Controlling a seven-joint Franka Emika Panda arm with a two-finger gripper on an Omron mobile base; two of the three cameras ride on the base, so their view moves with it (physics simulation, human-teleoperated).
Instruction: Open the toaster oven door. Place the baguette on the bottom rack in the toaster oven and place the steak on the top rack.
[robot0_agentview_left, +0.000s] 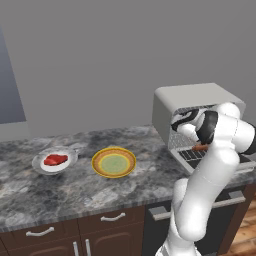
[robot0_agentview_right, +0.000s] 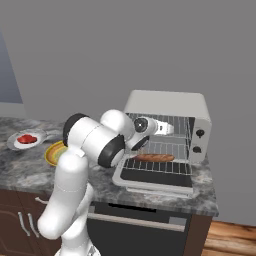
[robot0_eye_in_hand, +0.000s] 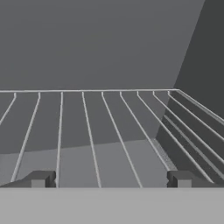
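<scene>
The boxy light-grey toaster oven (robot0_agentview_right: 167, 125) fills the centre right of the right base view, and its wide flat door (robot0_agentview_right: 152, 181) with the dark glass window lies folded down flat on the mottled grey stone counter (robot0_agentview_left: 75, 190). Inside, the higher silver wire rack (robot0_eye_in_hand: 87, 131) spreads across the hand view with nothing on it. The lower wire rack (robot0_agentview_right: 162, 165) sits beneath it and carries the slender golden-brown baguette (robot0_agentview_right: 154, 157), lying lengthwise near its front edge.

The two-finger gripper (robot0_eye_in_hand: 111, 179) reaches into the oven mouth just above the top rack. Its dark tips stand wide apart at the bottom of the hand view, with nothing between them.

The small flat chunk of bright red raw steak (robot0_agentview_left: 55, 160) rests on a white round plate (robot0_agentview_left: 42, 167) at centre left of the left base view, well apart from the gripper, with an empty yellow-rimmed green plate (robot0_agentview_left: 114, 162) between them.

The likely risk is in pulling back out. The hand sits close over the rack bars, so a low or slanted retreat could catch a bar, drag the rack forward, or nudge the baguette beneath.
</scene>
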